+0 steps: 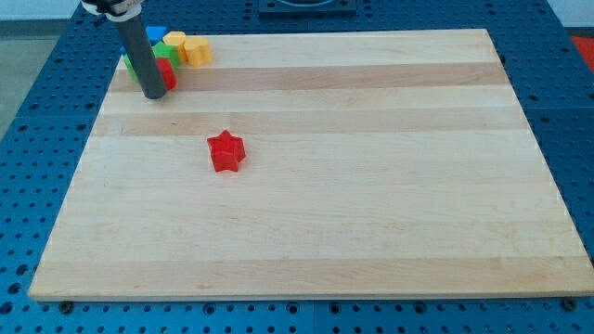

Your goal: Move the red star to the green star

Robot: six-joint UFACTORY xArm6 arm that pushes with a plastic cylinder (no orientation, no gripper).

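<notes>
The red star [225,151] lies alone on the wooden board [371,204], left of the middle. My tip [154,94] rests on the board near the top left corner, up and to the left of the red star and well apart from it. A cluster of blocks sits right behind the rod: a green block [167,50], a blue block [154,35], a yellow block [188,48] and a red block [167,73]. The rod hides part of the cluster. I cannot make out the green block's shape.
The board lies on a blue perforated table [37,121]. The board's top left corner is close to the block cluster.
</notes>
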